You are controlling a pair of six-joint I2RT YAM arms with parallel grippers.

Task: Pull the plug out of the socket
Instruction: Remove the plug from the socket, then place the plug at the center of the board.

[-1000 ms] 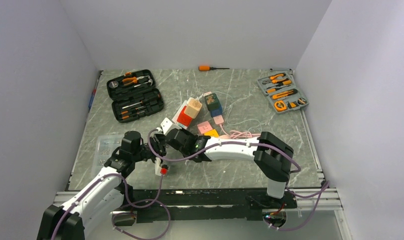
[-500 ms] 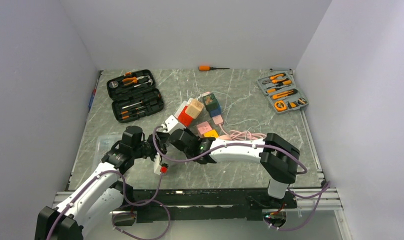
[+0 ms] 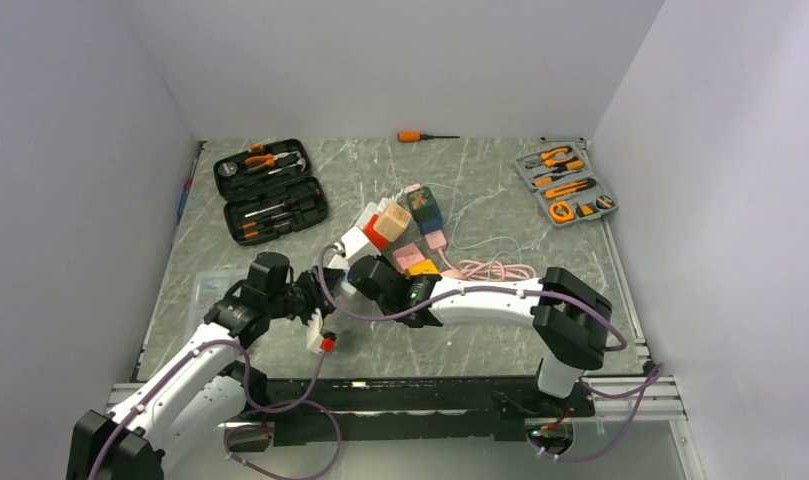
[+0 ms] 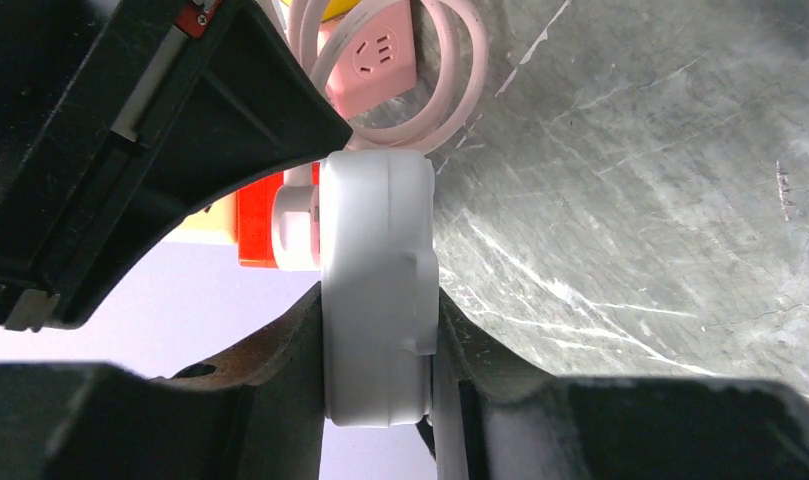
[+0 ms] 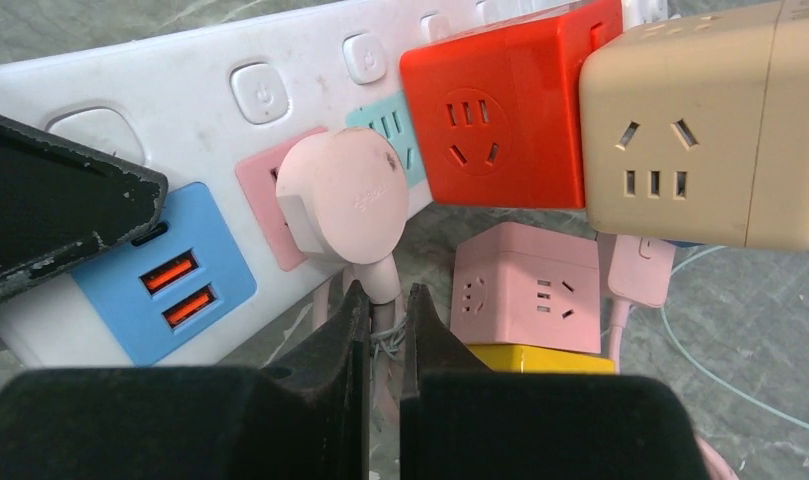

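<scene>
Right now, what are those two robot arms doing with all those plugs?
They are trying to unplug something. The left gripper clamps the end of the white power strip, probably to hold it steady. The right gripper pinches the pink cord just below the pink plug. That plug looks like it is still seated in the strip, so the pull is not finished yet.
</scene>
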